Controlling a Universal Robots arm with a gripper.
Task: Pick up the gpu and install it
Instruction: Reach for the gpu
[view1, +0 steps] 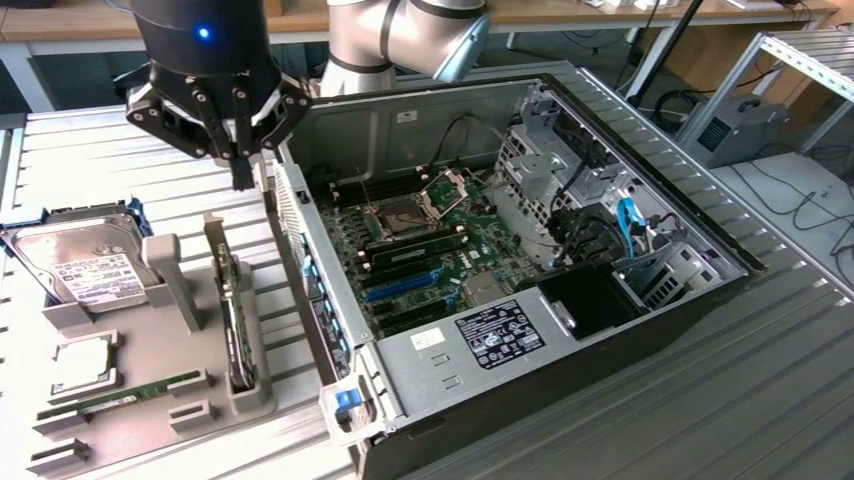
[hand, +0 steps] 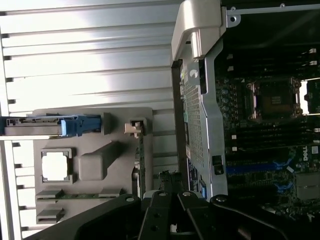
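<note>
Above gray holder (view1: 147, 425): end effector (view1: 242, 178) pressed together, empty; gpu (view1: 238, 322) upright in slot below, apart.

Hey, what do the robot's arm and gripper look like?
The arm is made of rounded silver-grey tubular segments with a bluish joint cap. Its wrist section is a black cylinder with a small glowing blue light. The gripper is black, built from bolted linkage bars with silver pins.

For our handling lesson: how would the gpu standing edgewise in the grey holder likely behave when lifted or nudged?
The gpu is a thin board, so probably stiff and light. Standing on edge in the holder, it might tip sideways.
</note>
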